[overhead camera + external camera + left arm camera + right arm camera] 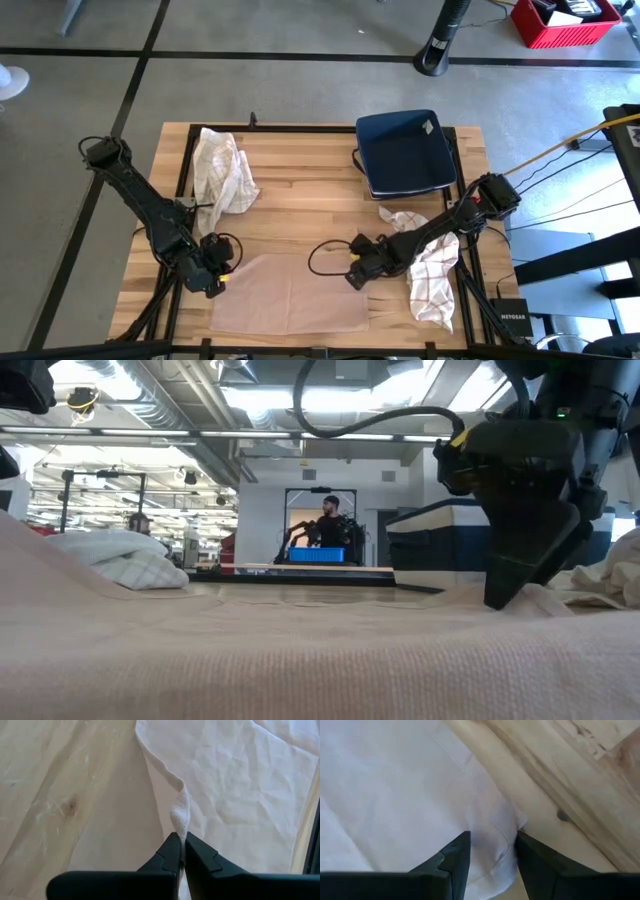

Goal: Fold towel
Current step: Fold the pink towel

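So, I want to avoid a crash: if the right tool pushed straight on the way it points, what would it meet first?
The right tool stands open over the flat towel's corner; going on, it would likely meet that cloth, then the wooden table beneath.

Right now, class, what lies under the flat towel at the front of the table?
Bare wooden table shows around the flat towel. Whatever lies beneath stays covered. The left gripper pinches one edge; the right gripper straddles another.

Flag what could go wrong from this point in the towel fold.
1. The left claw is shut on only a thin pinch of the flat towel edge, which might slip out on lifting.
2. The right claw is open astride the other corner; lifting now would likely skew the fold.
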Robot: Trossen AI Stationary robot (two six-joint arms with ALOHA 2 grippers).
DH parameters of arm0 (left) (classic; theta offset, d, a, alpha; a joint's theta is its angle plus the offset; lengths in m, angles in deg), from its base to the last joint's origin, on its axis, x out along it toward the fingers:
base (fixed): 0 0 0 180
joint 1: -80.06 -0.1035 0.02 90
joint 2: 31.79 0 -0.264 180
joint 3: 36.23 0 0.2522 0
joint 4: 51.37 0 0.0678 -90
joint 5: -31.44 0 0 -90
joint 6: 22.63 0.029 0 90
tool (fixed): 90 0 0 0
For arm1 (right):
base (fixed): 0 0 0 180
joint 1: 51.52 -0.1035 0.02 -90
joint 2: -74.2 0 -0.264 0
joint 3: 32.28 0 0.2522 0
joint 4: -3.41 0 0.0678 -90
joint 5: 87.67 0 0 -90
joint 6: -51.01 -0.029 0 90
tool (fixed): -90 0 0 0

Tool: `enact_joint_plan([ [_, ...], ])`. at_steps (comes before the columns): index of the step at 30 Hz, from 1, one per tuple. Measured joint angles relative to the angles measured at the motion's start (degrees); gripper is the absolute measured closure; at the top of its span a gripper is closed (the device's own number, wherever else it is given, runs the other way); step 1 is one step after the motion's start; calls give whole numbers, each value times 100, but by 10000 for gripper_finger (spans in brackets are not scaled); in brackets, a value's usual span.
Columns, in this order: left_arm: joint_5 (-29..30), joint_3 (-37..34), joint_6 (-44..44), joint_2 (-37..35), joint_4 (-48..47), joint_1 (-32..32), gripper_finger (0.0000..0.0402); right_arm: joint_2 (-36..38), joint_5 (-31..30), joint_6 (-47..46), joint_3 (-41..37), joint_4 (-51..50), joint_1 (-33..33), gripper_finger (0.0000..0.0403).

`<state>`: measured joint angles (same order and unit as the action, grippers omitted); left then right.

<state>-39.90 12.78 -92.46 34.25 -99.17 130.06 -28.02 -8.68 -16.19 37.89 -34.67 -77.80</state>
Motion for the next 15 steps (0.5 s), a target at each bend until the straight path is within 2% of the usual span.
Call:
enact_joint_plan([
  [6,-1,-1,0,0,-2,0,398,73,176,21,0,-30,4,249],
  [15,3,-1,0,0,-3,0,398,346,110,93,7,440,0,249],
])
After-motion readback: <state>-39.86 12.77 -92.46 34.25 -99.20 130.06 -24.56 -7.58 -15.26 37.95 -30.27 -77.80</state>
